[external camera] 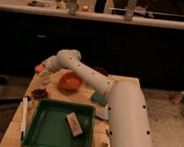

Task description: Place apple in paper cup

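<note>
Here the apple (38, 68) shows only as a small orange-red patch at the far left edge of the table (14, 124), partly hidden by the gripper (45, 68) beside it. The paper cup (44, 78) stands just below the gripper, pale and hard to make out. Right of the cup sits the orange bowl (70, 81). Nearer than the cup lies the green tray (48, 130), holding a small tan block (74, 124). The white arm (116, 111) hides the table's right side.
</note>
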`<state>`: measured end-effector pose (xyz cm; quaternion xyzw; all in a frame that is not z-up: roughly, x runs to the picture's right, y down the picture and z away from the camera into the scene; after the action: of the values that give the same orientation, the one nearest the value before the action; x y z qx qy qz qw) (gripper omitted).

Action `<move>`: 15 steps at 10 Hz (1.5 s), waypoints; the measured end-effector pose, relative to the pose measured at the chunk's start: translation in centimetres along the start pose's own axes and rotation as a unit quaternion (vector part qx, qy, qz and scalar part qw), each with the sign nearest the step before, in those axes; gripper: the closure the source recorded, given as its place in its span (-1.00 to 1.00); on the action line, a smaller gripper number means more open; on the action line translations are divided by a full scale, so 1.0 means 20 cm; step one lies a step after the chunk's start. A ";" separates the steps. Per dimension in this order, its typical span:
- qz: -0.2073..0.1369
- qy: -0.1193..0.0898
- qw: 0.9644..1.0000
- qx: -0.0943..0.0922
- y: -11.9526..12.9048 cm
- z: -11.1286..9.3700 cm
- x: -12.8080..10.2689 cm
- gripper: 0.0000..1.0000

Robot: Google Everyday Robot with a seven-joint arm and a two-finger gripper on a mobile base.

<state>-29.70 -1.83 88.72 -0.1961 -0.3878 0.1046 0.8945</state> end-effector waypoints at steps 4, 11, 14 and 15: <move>0.000 0.000 1.000 -0.001 0.00 0.00 0.00 0.94; 0.001 0.001 1.000 0.000 0.00 0.00 0.01 0.94; 0.001 0.001 1.000 0.000 0.00 0.00 0.01 0.92; 0.001 0.001 1.000 0.000 0.00 0.00 0.01 0.88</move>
<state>-29.58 -1.74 88.83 -0.1966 -0.3872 0.1052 0.8946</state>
